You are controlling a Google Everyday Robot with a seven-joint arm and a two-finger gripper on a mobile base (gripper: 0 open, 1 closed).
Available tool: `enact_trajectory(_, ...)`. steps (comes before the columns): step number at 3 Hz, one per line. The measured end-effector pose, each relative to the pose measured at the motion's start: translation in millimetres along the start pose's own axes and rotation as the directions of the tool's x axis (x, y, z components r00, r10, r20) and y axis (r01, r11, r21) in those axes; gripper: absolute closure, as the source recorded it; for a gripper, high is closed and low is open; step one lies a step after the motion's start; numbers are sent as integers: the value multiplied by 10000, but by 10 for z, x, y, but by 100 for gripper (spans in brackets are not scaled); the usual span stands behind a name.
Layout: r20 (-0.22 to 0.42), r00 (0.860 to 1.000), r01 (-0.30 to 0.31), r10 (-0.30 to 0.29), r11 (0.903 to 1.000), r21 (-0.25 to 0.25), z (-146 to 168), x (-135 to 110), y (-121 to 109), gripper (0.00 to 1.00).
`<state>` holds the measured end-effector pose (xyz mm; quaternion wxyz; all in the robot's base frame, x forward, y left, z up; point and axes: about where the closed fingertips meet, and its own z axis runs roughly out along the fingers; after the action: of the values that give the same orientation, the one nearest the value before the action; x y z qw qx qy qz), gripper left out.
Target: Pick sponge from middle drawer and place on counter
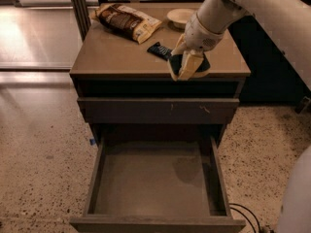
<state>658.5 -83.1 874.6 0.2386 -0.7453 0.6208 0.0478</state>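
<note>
My gripper [186,67] hangs over the front right part of the counter [116,57], close above its surface. It is shut on the sponge [203,65], whose dark green face shows between the pale fingers [190,64]. The middle drawer [155,181] is pulled wide open below, and its flat floor is bare. The arm comes in from the upper right.
On the counter lie a brown snack bag [125,21] at the back left, a small dark wrapper [159,50] just left of the gripper, and a pale bowl [181,16] at the back. A shut drawer front with pale scratches [158,109] sits above the open drawer. A cable [245,212] lies on the floor at right.
</note>
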Motion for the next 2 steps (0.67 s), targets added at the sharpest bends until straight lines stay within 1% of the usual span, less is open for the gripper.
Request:
enact_trajectory(1, 262, 9994, -239, 217, 9962, 834, -51, 192, -242, 100)
enact_trajectory(2, 891, 9949, -607, 476, 9866, 1514, -47, 383, -482, 100)
